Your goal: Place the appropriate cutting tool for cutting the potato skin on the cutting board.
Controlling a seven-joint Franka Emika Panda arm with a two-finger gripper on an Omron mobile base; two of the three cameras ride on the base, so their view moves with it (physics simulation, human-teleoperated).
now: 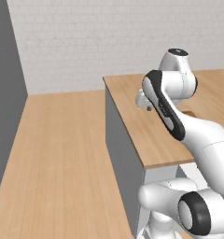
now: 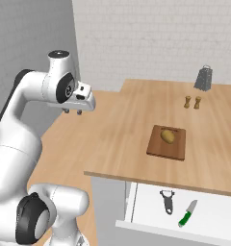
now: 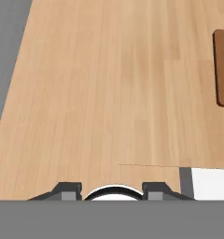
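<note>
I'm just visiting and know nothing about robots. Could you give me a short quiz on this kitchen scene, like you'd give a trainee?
1. True or false: the potato lies on the cutting board.
2. Multiple choice: where is the dark peeler? A) on the counter beside the board; B) in the open white drawer under the counter, next to the green-handled knife; C) in the gripper.
3. Fill in: the tall grey thing at the counter's far end, behind the two small wooden shakers, is a ____.

Key
1. True.
2. B. The gripper hangs off the counter's left edge, holding nothing.
3. Grater.
</note>
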